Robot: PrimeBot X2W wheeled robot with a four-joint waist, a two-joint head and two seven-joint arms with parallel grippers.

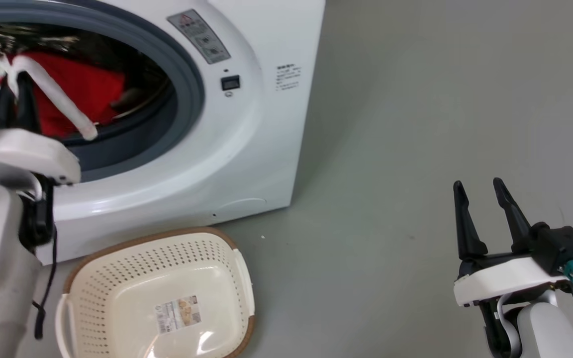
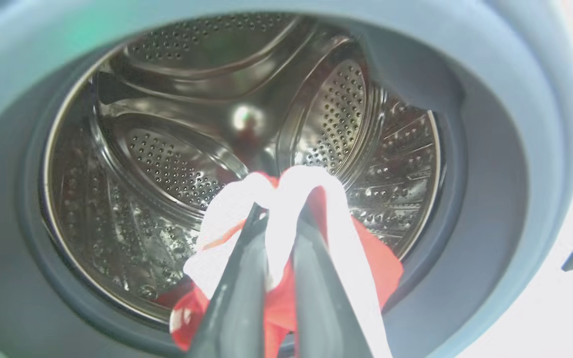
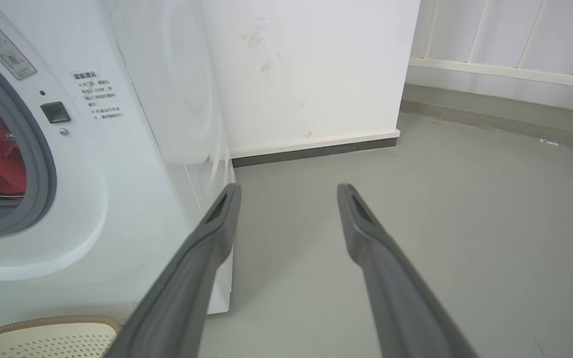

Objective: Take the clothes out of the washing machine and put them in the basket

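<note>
The left gripper (image 2: 279, 211) was found clamped on a red garment (image 2: 377, 263) at the washing machine (image 1: 246, 149) mouth, the basket (image 1: 142, 240) set below it; the right gripper (image 1: 478, 183) was held spread, farther off.

Open washing machine (image 1: 246, 149) mouth, gasket (image 1: 192, 99) ringing it; basket (image 1: 142, 240) top unobstructed.

— How many washers and baskets?
— One washing machine (image 1: 246, 149), one basket (image 1: 132, 263).
— Grippers?
— Two: the left gripper (image 2: 281, 211) and the right gripper (image 1: 478, 184).
— Clothes (image 1: 77, 89)?
— One red heap; I cannot count the pieces in it.
</note>
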